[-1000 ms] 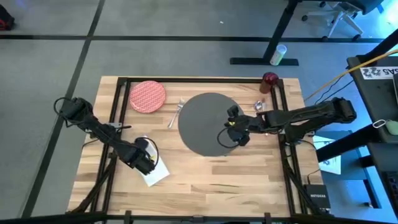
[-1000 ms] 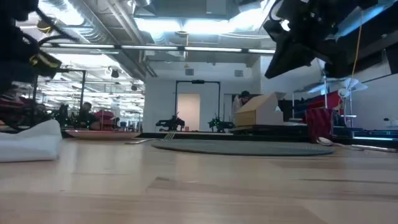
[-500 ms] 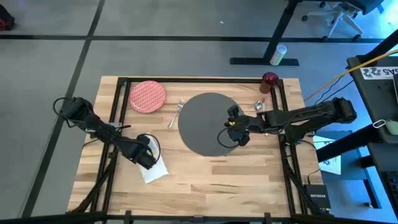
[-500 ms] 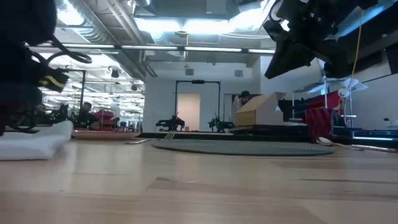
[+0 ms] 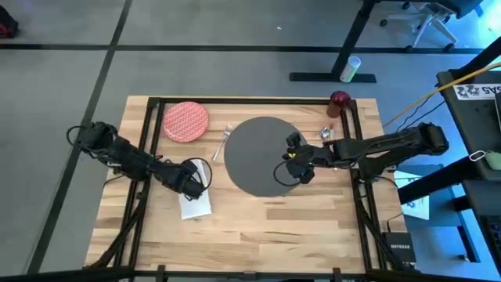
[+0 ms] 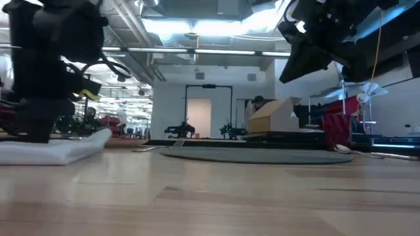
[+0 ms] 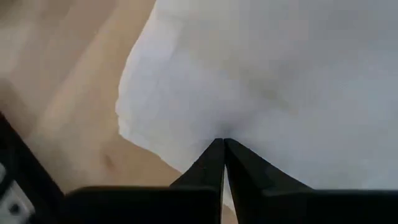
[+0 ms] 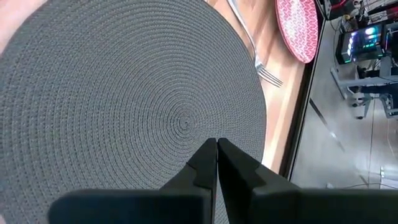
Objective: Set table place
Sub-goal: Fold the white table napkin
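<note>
The white napkin (image 5: 196, 205) lies flat on the wooden table (image 5: 258, 235), left of the dark grey round mat (image 5: 258, 153). My left gripper (image 5: 192, 178) stands shut on the napkin's far end. My right gripper (image 5: 293, 166) hangs shut above the mat's right part, well clear of it in the low view (image 6: 308, 56). The red patterned plate (image 5: 185, 121) lies at the far left, and the fork (image 5: 221, 142) between plate and mat. The dark red cup (image 5: 339, 99) stands at the far right, with silver cutlery (image 5: 326, 133) near it. My left gripper comes down from above onto the napkin's top surface near its far end (image 7: 222, 132). Its closed fingertips (image 7: 214, 155) meet there, and a faint crease in the cloth runs into them. Whether one layer or several is caught does not show. The napkin (image 6: 59, 149) stays flat on the table.
Black frame bars (image 5: 149, 141) run along the table's left and right sides and far edge. Bare wood lies along the near side (image 5: 274, 227). A spoon (image 6: 344, 149) shows at the mat's right in the low view.
My left gripper has moved toward the table's far edge and a little to the right, toward the mat. The napkin has slid along the table with it and turned, its long side now running more near to far.
</note>
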Action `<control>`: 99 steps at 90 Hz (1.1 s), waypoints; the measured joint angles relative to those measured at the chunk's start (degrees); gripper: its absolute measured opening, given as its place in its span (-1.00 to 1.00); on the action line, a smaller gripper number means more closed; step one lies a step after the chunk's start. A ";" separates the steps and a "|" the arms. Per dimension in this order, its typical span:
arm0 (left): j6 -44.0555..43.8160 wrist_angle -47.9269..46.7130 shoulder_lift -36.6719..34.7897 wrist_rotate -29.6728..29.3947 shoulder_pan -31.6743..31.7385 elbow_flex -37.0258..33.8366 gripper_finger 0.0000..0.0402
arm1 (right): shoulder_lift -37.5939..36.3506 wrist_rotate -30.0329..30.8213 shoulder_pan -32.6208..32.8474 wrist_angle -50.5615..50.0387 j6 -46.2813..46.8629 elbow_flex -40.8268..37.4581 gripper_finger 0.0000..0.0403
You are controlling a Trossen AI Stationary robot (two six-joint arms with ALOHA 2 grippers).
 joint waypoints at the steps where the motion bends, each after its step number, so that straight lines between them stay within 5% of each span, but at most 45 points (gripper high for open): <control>1: 0.21 0.04 0.00 -0.07 0.09 0.13 -1.00 | 0.00 0.00 0.00 0.01 0.00 0.00 -1.00; 28: 4.40 3.23 -0.07 -1.28 -1.60 9.62 -1.00 | 0.00 -0.04 0.00 -0.01 0.00 0.00 -1.00; 54: 4.14 22.81 2.46 2.67 -5.82 10.08 -1.00 | 0.02 -0.07 0.02 -0.55 -0.02 0.00 -1.00; 99: 1.55 21.53 7.88 3.70 -6.20 10.53 -1.00 | 0.04 -0.10 0.02 -0.90 -0.02 0.00 -1.00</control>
